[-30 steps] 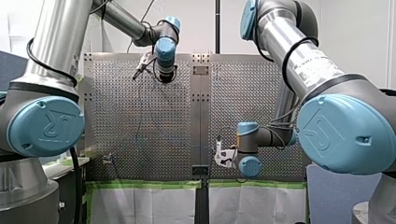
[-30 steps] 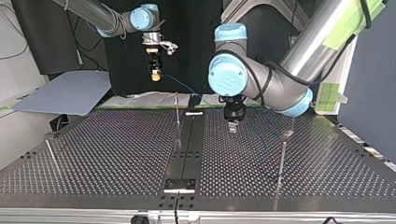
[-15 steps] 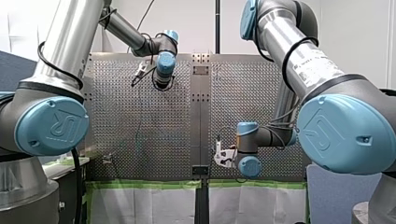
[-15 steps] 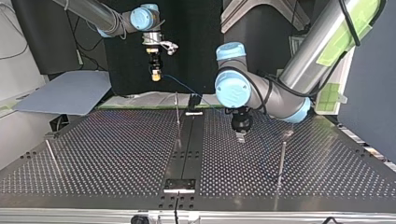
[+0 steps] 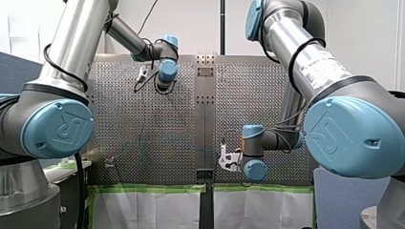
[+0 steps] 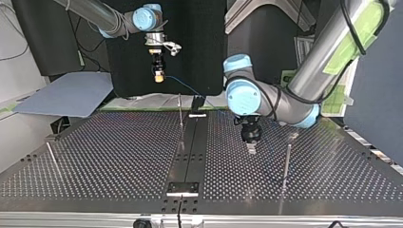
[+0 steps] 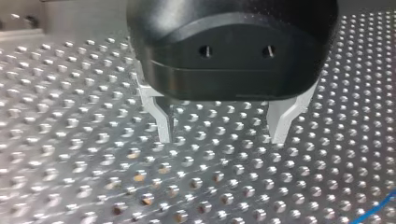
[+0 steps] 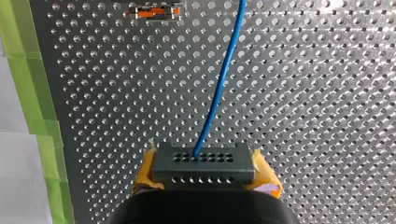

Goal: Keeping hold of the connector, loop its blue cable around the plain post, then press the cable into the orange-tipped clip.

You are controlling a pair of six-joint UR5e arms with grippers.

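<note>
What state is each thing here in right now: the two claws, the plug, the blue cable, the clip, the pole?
Left gripper: open, empty, above the table.
Right gripper: shut on the connector.
Connector: held, off the table.
Cable: plugged into the connector, not in the clip.
Clip: empty.
Post: upright.

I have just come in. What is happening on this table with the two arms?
My right gripper holds the grey connector between its yellow pads, and the blue cable runs from it across the perforated table. The cable is not in the orange-tipped clip yet. My left gripper hovers open and empty, low over the table.
</note>
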